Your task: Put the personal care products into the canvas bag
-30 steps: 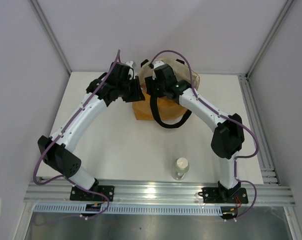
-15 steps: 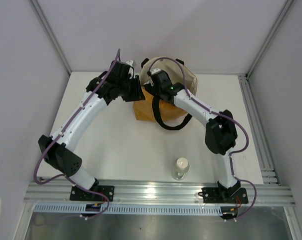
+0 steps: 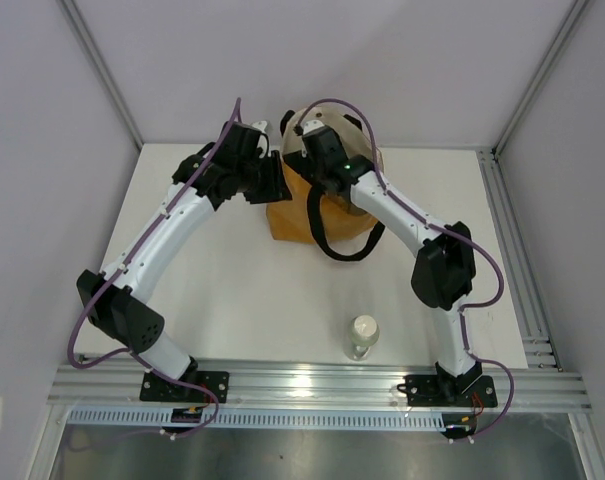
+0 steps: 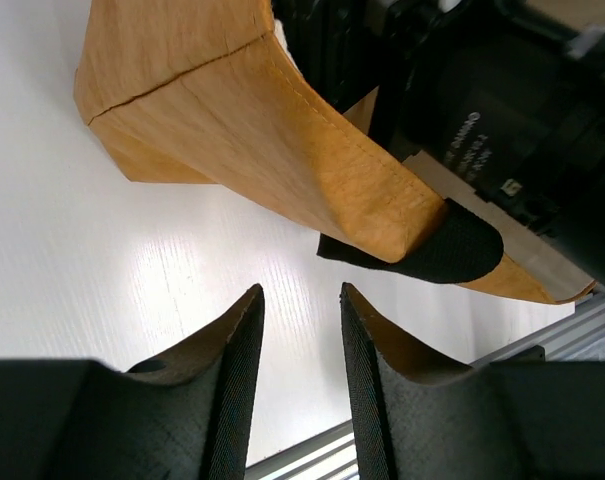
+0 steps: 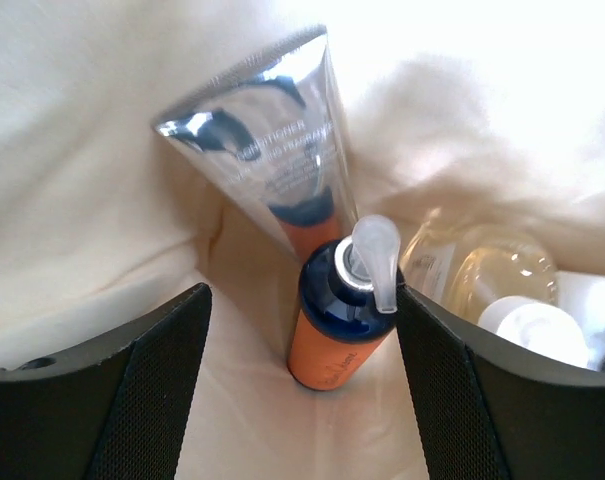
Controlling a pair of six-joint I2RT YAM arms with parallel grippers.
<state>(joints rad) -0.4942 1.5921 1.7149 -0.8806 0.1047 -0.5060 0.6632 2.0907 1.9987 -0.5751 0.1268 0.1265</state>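
The orange bottle [image 5: 332, 345] shows in the low middle of the right wrist view, down inside the bag [image 5: 72, 200]. It has a dark blue top and a clear pump. It sits between the two fingers of the right gripper [image 5: 302, 298], a bit past them, and touches neither one. The right gripper is wide open and holds nothing.

Just above the orange bottle, a shiny tube [image 5: 267, 150] leans toward the upper left. Its low end is tucked behind the bottle's top. To the right, a round yellow bottle [image 5: 482, 270] lies against the cream cloth. A white cap [image 5: 537, 330] shows just below it, at the lower right.

In the top view the bag sits in the upper middle of the frame, on the white table [image 3: 232, 290]. The right arm [image 3: 402, 215] reaches down into the bag's mouth, so its gripper is hidden there. A black handle [image 3: 332, 235] hangs down the bag's front. A clear bottle [image 3: 362, 335] stands alone in the low middle of the frame, well apart from the bag.

The left gripper [image 4: 300, 292] is at the bottom of the left wrist view. Its fingers are a little apart, and only bare table and the metal rail at its edge show between them. The bag's tan corner is above them and does not touch them. In the top view this gripper is just left of the bag.
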